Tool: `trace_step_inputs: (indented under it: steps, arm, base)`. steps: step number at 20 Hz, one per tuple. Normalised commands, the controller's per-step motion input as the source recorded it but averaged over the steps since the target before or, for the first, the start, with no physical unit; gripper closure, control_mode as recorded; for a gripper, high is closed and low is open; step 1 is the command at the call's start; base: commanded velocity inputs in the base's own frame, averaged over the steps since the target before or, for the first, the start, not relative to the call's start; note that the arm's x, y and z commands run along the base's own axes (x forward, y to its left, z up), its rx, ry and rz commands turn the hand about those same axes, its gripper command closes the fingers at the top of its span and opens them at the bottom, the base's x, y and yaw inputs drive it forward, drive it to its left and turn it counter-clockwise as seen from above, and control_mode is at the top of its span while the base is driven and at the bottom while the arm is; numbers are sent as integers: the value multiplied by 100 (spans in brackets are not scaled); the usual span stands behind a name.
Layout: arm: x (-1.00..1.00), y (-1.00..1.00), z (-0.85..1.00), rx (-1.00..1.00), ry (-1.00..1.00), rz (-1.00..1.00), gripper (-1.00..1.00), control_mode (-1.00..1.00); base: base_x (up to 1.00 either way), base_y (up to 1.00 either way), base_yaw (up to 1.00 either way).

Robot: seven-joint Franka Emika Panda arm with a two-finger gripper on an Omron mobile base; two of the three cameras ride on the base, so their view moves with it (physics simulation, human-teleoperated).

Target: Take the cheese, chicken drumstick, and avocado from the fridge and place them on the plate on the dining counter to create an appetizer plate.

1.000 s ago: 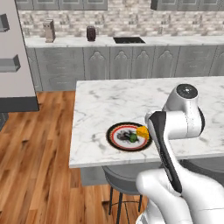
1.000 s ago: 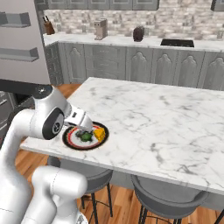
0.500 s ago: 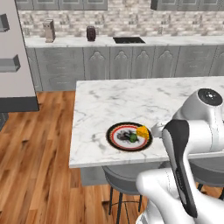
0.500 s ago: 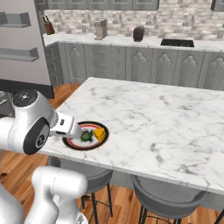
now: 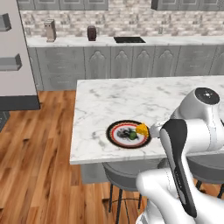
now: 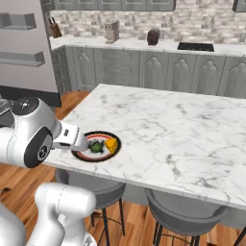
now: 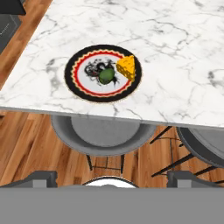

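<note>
As the arm has drawn back from the table [image 7: 175, 52] over the last second, the jaws now stand wide apart with nothing between them, lifted up and away from the plate [image 7: 70, 75]. Plate lies well ahead of the jaws, near the table's edge, whole rim exposed in the hand view. On it: the cheese [image 7: 126, 68] at the rim, on the side toward the right-hand finger tip, upright wedge, just beside the avocado [image 7: 106, 75], which sits near the plate's centre on the dark pattern. Both are resting free, clear of the jaws. No chicken drumstick can be made out on the plate; judgement: two of three items delivered, the release just finished, and the retreat marks the end of this placement. The fridge [image 6: 24, 48] stands well off behind and to the jaws' left, across the wood floor. Next step is likely a return there for the drumstick. A grey stool [image 7: 105, 135] sits between the jaws and the table edge, below.
</note>
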Motion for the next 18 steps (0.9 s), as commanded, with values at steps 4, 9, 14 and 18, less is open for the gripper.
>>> trace_step_inputs:
  steps: [4, 9, 14, 18]
  arm:
    - [0, 0, 0, 0, 0, 0, -100, 100]
    - [0, 0, 0, 0, 0, 0, -100, 100]
    - [0, 0, 0, 0, 0, 0, -100, 100]
    - [0, 0, 0, 0, 0, 0, -100, 100]
  base:
    - [-68, 61, 16]
    - [-59, 96, 25]
    - [0, 100, 41]
    - [37, 80, 58]
